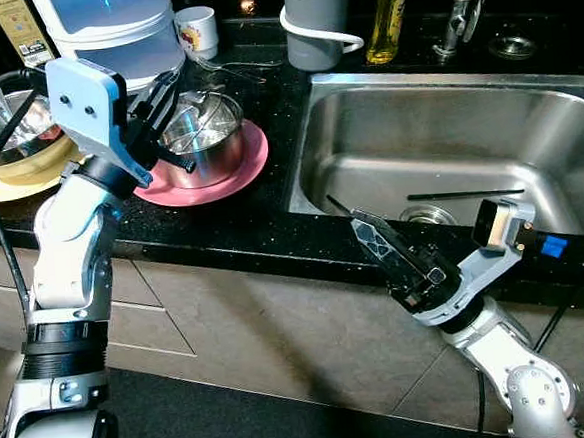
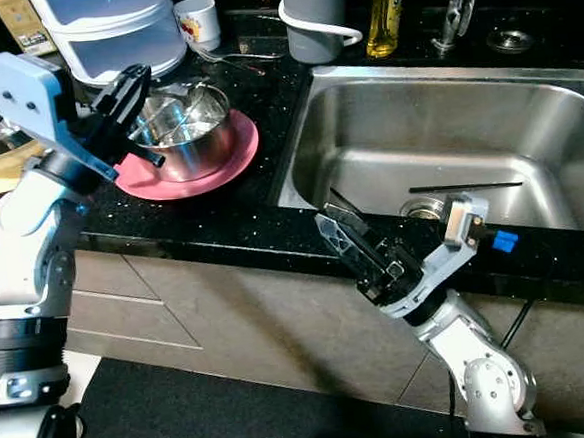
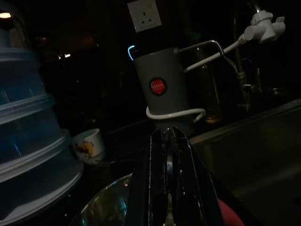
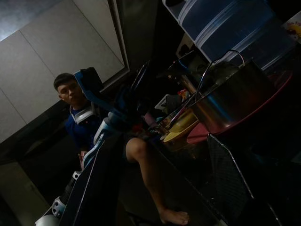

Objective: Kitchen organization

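The left gripper (image 1: 164,103) has its jaws pressed together in the air well above a steel pot (image 1: 204,137); the left wrist view shows the two black fingers (image 3: 162,179) side by side with only a sliver of something thin between them, and what that is cannot be made out. The pot sits directly under the jaws on a pink plate (image 1: 249,172), which rests on the black counter (image 1: 223,234). Just behind the jaws stands a stack of translucent containers (image 1: 118,26), with a small white cup (image 1: 197,29) beside it. Farther beyond are a grey kettle (image 1: 316,22) and a bottle of oil (image 1: 390,12). On the outer side of the left arm lies a steel bowl on a yellow plate (image 1: 14,183).

The right gripper (image 1: 384,243) hangs just above the counter's front edge with its jaws spread wide and holding nothing. Just beyond them lies the steel sink (image 1: 447,138), with a thin dark stick (image 1: 466,194) near the drain (image 1: 427,215). In the right wrist view, a person (image 4: 80,117) sits well beyond the jaws, one bare leg stretched out.
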You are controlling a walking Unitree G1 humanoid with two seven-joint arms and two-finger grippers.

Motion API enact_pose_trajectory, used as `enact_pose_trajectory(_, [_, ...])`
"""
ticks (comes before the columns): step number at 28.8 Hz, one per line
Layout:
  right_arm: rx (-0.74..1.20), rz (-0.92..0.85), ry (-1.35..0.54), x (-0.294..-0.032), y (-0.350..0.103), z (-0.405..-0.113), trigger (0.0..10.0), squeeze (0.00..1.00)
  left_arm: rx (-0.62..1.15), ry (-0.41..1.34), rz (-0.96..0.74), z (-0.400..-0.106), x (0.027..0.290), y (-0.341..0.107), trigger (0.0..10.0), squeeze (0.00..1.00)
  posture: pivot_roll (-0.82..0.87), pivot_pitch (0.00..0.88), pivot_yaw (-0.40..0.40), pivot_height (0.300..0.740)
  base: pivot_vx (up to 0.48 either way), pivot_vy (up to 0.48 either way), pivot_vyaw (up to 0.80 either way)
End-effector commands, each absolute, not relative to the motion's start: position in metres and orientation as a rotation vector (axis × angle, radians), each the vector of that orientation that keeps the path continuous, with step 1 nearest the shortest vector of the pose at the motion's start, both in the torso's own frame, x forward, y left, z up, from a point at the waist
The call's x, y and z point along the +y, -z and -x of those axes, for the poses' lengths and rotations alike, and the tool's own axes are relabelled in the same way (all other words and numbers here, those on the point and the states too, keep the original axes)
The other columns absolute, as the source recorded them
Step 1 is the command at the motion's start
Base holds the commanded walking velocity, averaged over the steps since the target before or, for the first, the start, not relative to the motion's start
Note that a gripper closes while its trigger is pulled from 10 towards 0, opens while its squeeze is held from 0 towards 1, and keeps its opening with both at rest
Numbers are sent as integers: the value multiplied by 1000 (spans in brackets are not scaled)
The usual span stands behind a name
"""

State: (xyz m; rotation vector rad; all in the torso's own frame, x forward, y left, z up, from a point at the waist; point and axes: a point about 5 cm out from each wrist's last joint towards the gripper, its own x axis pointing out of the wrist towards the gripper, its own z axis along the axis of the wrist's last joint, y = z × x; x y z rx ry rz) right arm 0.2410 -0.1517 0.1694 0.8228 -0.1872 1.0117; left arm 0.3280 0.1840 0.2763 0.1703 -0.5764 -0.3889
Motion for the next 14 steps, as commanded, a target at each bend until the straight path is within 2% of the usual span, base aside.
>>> enact_pose_trajectory(1, [-178,-815,-1019,-149,-168,-242,10000,0,-561,369,-181,-327,189,-273,0,0,-59,75,16,740,0,0,0])
enact_pose_trajectory(10, [-167,-813,-1019,-148,-167,-242,10000,0,-522,347,-189,-330,193,-268,0,0,-59,74,15,740,0,0,0])
enact_pose_trajectory(11, [-166,-813,-1019,-148,-167,-242,10000,0,-507,329,-199,-331,195,-266,4588,0,-60,76,15,740,0,0,0])
enact_pose_trajectory(12, [-166,-813,-1019,-148,-167,-242,10000,0,-498,318,-205,-332,196,-264,10000,0,-62,79,15,740,0,0,0])
enact_pose_trajectory(14, [-165,-812,-1018,-148,-167,-241,10000,0,-488,308,-213,-333,197,-262,10000,0,-62,79,15,740,0,0,0])
